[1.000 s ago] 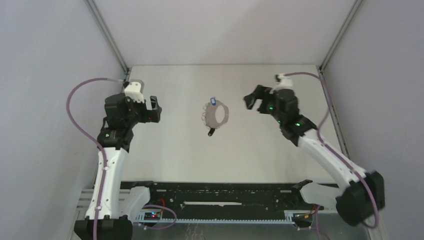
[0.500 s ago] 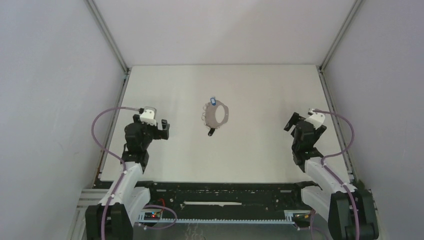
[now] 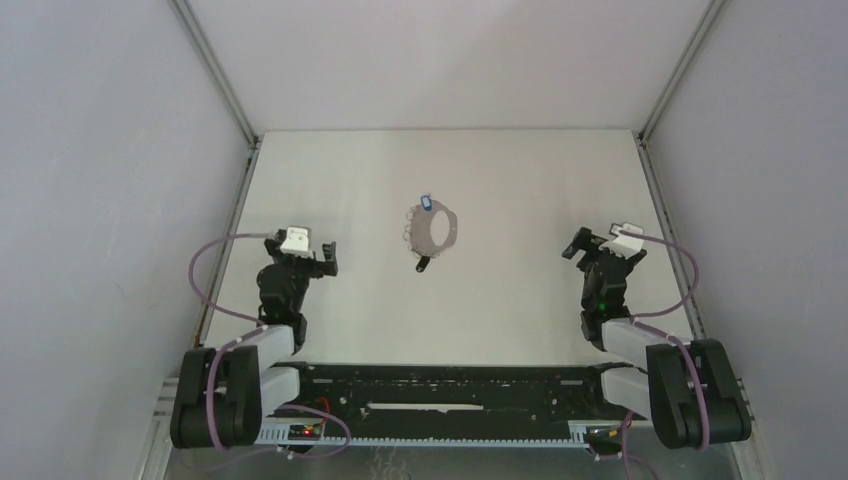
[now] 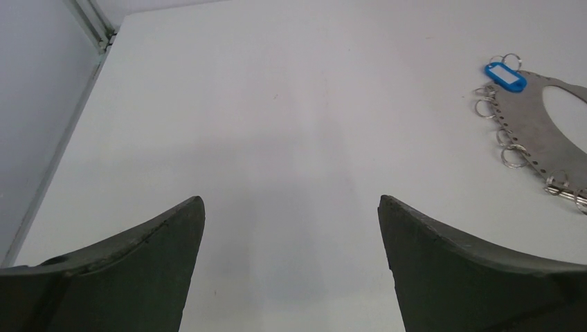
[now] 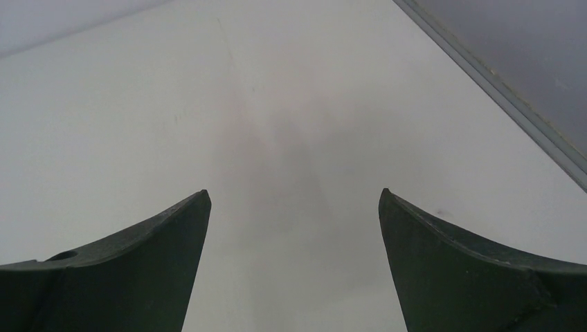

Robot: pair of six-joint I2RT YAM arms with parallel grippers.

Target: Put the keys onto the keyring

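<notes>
- Left arm is folded low at the lower left of the top view, with the elbow tucked against its base and the wrist pointing up-frame.
- left gripper (image 3: 303,256): jaws spread wide, nothing between them. Its wrist view shows only bare table (image 3: 520,310) in the gap.
- Right arm mirrors that pose at the lower right, folded onto its base with the wrist aimed up-frame.
- right gripper (image 3: 602,250): jaws also wide and holding nothing, with plain tabletop between the fingers in the wrist view.
- keyring (image 4: 527,122) lies flat at the centre of the table in the top view, between both grippers and well apart from each. In the left wrist view it sits at the upper right edge of the frame and is partly cut off.
- small rings (image 4: 513,155) run along the keyring's left edge.
- blue-headed key (image 4: 504,76) is at the keyring's top end, touching the rim. Can't tell if it's threaded on.
- black-headed key (image 3: 423,265) is at the keyring's bottom end in the top view. It's too small to tell whether it's attached.
</notes>
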